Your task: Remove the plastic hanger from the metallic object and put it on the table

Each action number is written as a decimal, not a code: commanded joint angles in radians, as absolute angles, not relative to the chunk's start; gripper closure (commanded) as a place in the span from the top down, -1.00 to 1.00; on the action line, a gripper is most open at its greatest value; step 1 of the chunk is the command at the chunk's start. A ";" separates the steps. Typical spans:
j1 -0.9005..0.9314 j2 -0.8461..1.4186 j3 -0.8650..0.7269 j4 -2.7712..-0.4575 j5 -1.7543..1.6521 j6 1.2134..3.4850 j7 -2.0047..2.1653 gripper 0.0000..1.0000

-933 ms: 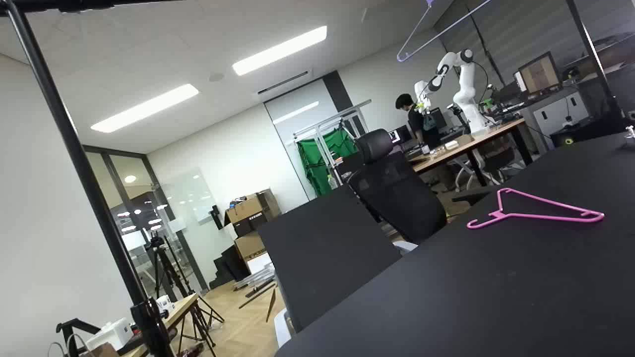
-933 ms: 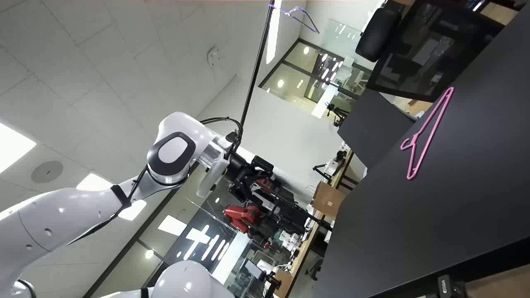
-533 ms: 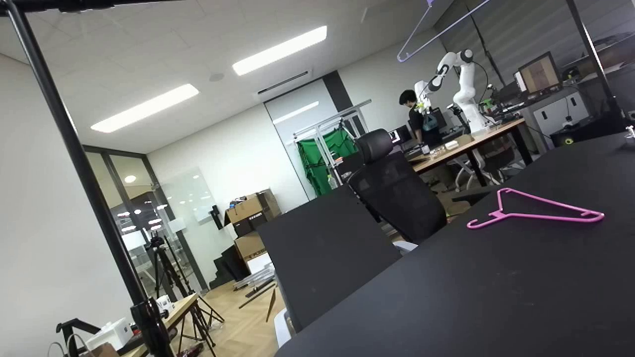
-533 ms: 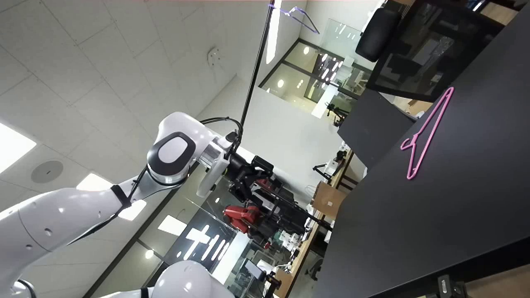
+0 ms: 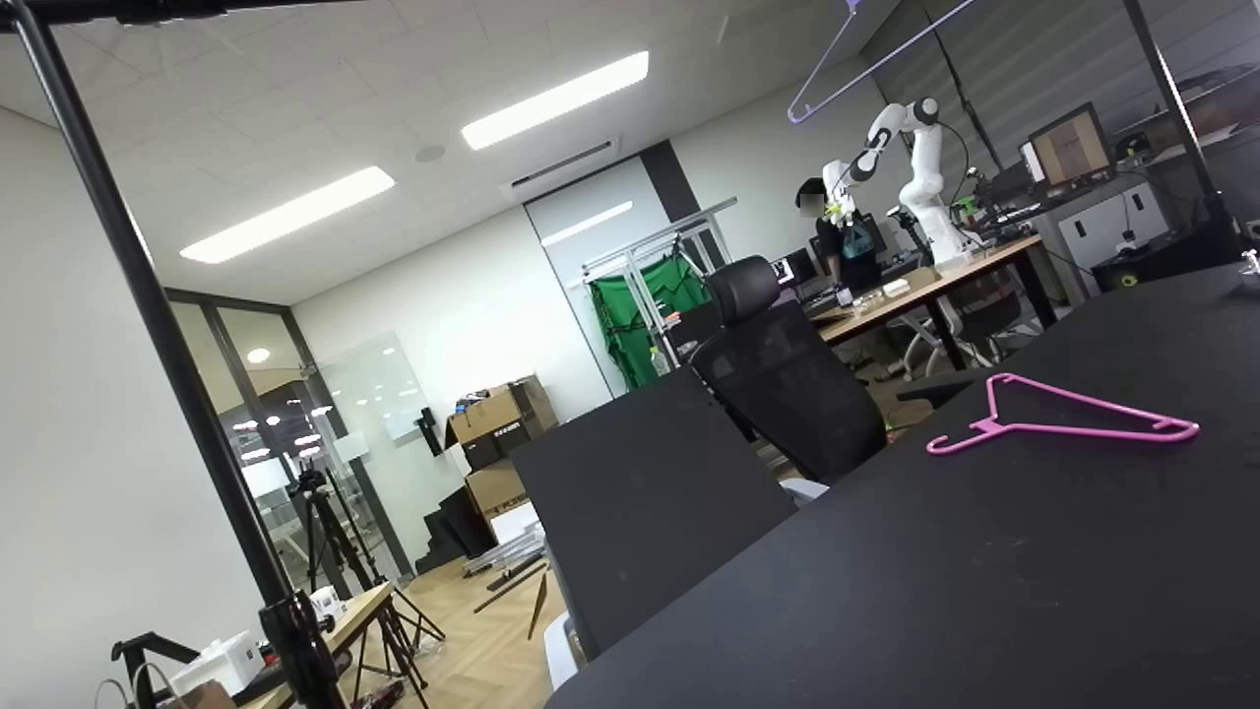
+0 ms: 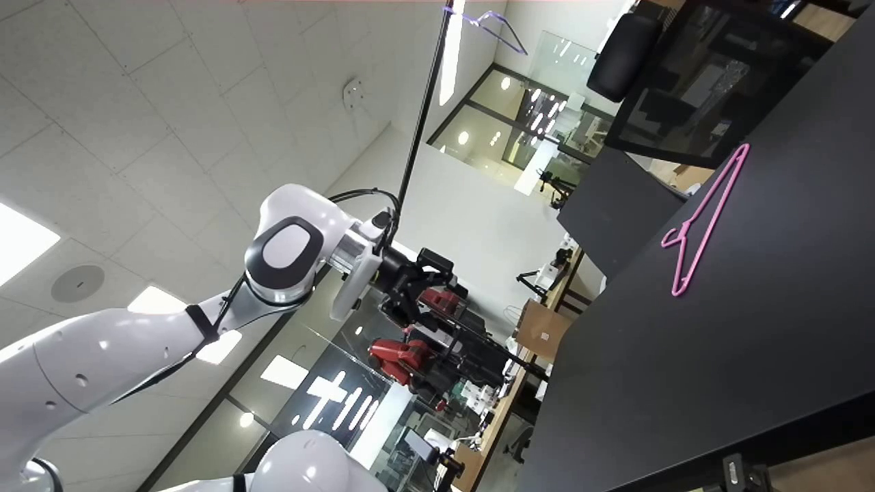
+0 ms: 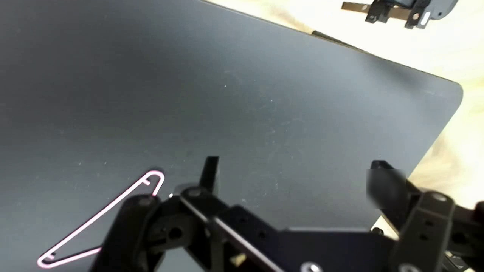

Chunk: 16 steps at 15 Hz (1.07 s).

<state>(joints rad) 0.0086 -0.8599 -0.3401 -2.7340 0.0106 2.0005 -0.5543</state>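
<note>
While the pincer (image 7: 297, 166) hangs over the matte black tabletop (image 7: 264, 113), its jaws stand wide apart, released, bare surface showing between them in the wrist view. Lavender plastic hanger (image 5: 881, 64) is up in the air in both exterior views, well apart from pincer and tabletop; top edge of an exterior view crops it, so the hook and whatever carries it can't be made out. In an exterior view it overlaps the upper end of a black pole (image 6: 418, 137); touching or not, can't tell. Pink-magenta hanger (image 7: 102, 211) lies on the tabletop; wrist view has it lower left, part hidden behind the pincer. White Panda arm (image 6: 109, 355) enters from the left edge of an exterior view, pincer at its end. Black mesh office chair (image 5: 792, 384) just past the tabletop edge. Background: person (image 5: 862, 274) next to another white robot arm (image 5: 923, 187) at a wooden desk (image 5: 925, 290), stacked cardboard boxes (image 5: 489, 416), green cloth (image 5: 618, 320).
</note>
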 commanded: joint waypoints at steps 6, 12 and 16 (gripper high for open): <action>-0.002 -0.440 -0.446 -2.422 -0.105 2.264 -0.876 1.00; -0.071 -0.143 -0.448 -2.109 0.058 2.460 -0.839 1.00; -0.150 0.018 -0.431 -1.870 0.200 2.513 -0.804 1.00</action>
<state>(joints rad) -0.0893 -0.1101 -0.4525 -2.0656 0.1270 2.5163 -0.8603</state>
